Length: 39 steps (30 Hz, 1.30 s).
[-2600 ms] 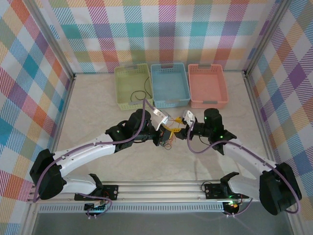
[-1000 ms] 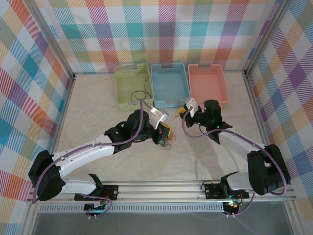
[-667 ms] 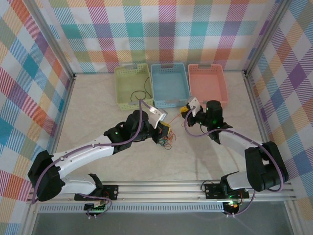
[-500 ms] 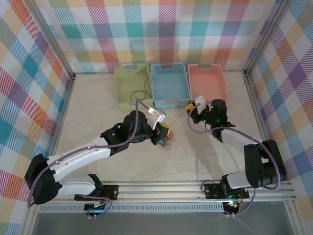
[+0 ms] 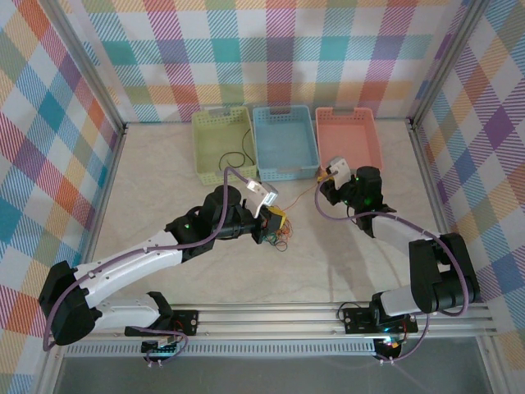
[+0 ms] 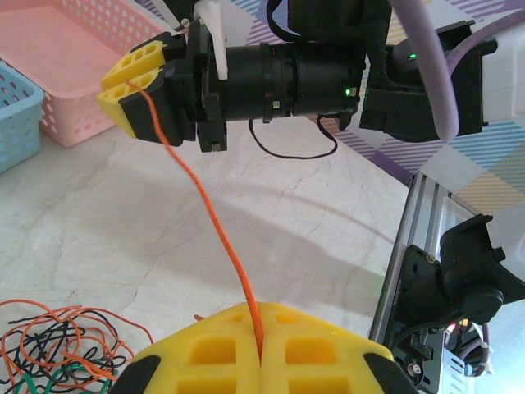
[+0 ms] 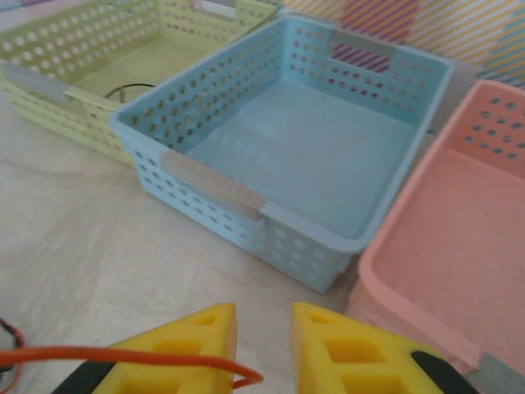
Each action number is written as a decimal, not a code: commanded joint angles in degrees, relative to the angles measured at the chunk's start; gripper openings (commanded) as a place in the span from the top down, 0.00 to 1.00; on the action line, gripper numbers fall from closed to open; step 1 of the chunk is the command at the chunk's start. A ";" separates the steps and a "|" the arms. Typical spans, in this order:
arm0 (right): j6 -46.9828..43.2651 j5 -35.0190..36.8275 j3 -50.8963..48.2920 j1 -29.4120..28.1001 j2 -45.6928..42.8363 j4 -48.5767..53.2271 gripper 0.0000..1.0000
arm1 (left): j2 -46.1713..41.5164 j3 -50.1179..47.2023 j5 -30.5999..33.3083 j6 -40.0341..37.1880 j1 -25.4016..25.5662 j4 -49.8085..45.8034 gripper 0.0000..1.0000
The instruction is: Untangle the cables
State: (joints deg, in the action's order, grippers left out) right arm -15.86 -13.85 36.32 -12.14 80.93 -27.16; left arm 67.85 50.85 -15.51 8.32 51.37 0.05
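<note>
One black cable already sat in the green basket, and the rest looked still to do. Your left gripper was pinched tight on the orange cable, with the tangle at its 5 o'clock. Out at 2 o'clock, your right gripper had pulled farther from the tangle than a second before, its fingers now slightly parted.

The seemingly marbled table bears three baskets and a cable tangle.
</note>
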 commanded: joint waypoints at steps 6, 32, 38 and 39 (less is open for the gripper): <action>1.60 7.82 0.83 3.71 1.37 -1.31 0.74 | -1.87 -0.55 -0.49 0.12 0.68 0.66 1.00; 12.55 15.45 1.91 12.69 0.89 2.16 0.79 | -3.20 -1.19 0.84 0.17 0.66 0.74 1.00; 18.78 22.27 2.58 16.05 0.76 7.31 0.70 | -4.82 -2.17 3.03 0.38 0.66 1.30 1.00; 19.57 21.37 2.30 16.64 0.48 7.29 0.70 | -4.89 -2.15 2.94 0.38 0.70 1.36 1.00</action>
State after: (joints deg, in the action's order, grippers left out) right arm -0.73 4.99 37.28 3.25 82.83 -22.06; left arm 64.58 49.60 -13.52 8.34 51.37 0.12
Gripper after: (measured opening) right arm 0.301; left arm 0.052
